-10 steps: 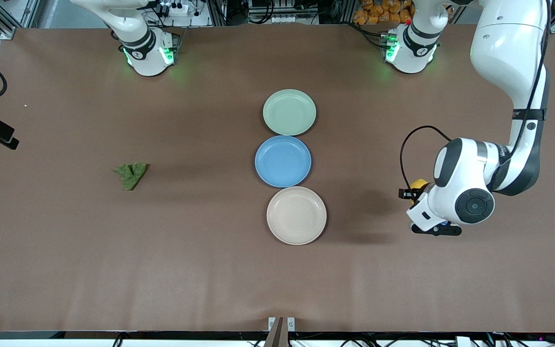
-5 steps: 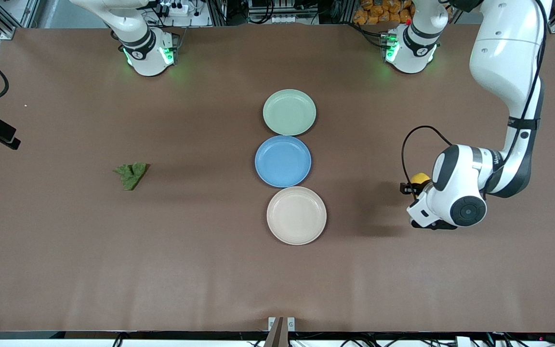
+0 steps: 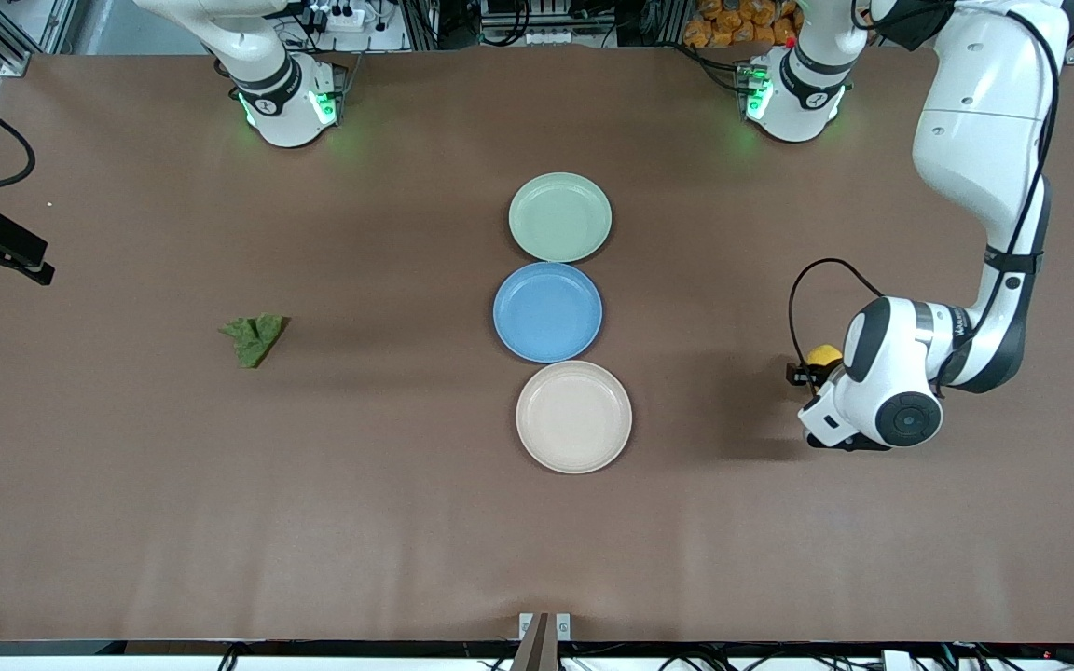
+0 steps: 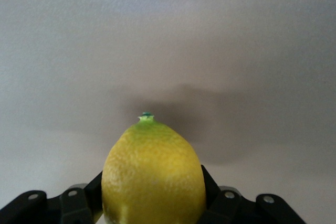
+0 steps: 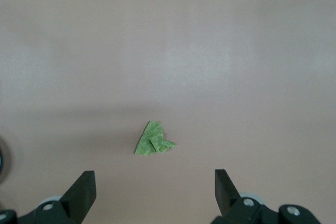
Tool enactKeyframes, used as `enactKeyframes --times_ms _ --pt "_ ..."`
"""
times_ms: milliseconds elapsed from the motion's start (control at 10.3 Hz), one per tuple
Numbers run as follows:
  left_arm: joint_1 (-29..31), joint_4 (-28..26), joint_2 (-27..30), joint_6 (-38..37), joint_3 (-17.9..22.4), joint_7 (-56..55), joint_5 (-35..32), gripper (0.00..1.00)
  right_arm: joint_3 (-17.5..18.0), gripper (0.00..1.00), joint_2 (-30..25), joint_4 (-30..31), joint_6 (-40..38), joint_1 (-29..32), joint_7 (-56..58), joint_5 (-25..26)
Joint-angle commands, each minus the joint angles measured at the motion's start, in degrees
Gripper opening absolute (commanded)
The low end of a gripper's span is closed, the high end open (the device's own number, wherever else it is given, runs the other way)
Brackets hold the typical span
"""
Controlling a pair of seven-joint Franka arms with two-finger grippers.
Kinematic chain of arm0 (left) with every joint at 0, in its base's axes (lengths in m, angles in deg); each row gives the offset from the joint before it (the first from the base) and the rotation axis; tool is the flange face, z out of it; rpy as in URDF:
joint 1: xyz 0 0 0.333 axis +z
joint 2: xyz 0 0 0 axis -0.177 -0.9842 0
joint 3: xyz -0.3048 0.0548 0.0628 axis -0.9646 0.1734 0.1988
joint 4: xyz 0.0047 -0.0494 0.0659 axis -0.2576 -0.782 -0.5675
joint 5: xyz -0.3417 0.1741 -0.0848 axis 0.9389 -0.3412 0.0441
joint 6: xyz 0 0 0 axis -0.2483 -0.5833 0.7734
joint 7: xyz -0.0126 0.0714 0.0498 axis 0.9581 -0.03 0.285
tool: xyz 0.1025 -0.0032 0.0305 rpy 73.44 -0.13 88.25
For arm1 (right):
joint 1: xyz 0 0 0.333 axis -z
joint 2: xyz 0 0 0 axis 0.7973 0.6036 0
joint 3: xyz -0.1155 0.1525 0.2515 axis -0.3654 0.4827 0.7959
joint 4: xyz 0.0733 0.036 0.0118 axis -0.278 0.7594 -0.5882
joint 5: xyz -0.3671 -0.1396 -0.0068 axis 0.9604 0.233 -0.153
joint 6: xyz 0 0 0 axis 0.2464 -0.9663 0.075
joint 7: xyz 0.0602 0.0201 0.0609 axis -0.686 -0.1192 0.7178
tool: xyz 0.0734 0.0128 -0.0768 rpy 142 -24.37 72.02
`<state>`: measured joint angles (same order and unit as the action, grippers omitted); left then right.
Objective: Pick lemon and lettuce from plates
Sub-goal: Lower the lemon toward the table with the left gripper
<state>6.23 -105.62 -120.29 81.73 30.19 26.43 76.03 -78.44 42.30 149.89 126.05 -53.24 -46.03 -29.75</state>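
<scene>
The yellow lemon (image 3: 822,354) (image 4: 153,174), green tip pointing outward, sits between the jaws of my left gripper (image 3: 811,370) (image 4: 153,199), which is shut on it just above the bare table toward the left arm's end. The dark green lettuce (image 3: 254,337) (image 5: 153,140) lies on the bare table toward the right arm's end. My right gripper (image 5: 155,183) hangs open high over the table with the lettuce below it and nothing between its fingers. The pale green plate (image 3: 560,217) and the beige plate (image 3: 574,417) are both empty.
An empty blue plate (image 3: 547,311) lies between the two other plates, the three forming a row down the table's middle. The brown table mat (image 3: 388,485) stretches wide around them. A black cable (image 3: 803,289) loops off the left wrist.
My left gripper has drifted a little toward the left arm's end with the lemon, and its shadow has drawn closer. The lettuce and the plates have stayed put.
</scene>
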Motion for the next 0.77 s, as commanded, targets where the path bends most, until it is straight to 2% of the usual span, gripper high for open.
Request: enactKeyframes --times_ms 0,97,290,483,580,676 --pt "0.09 0.34 -0.16 0.66 -0.26 0.69 -0.62 0.0 -0.59 1.0 -0.82 0.56 -0.95 -0.6 1.28 -1.02" --pt "0.18 0.34 -0.43 1.45 -0.34 0.86 -0.53 0.05 -0.59 1.0 -0.82 0.56 -0.95 -0.6 1.28 -1.02" --pt "0.18 0.34 -1.22 1.98 -0.34 0.86 -0.44 0.32 -0.41 1.0 -0.82 0.47 -1.04 -0.6 1.19 -1.02" --pt "0.44 0.34 -1.57 2.16 -0.34 1.13 -0.61 0.67 -0.5 1.0 -0.91 0.47 -1.56 -0.95 1.19 -1.02" --pt "0.44 0.34 -1.57 2.24 -0.34 1.13 -0.62 0.8 -0.5 1.0 -0.91 0.47 -1.57 -0.95 1.19 -1.02" --pt "0.44 0.34 -1.57 2.16 -0.34 1.21 -0.79 0.89 -0.5 1.0 -0.91 0.47 -1.57 -0.95 1.11 -1.02"
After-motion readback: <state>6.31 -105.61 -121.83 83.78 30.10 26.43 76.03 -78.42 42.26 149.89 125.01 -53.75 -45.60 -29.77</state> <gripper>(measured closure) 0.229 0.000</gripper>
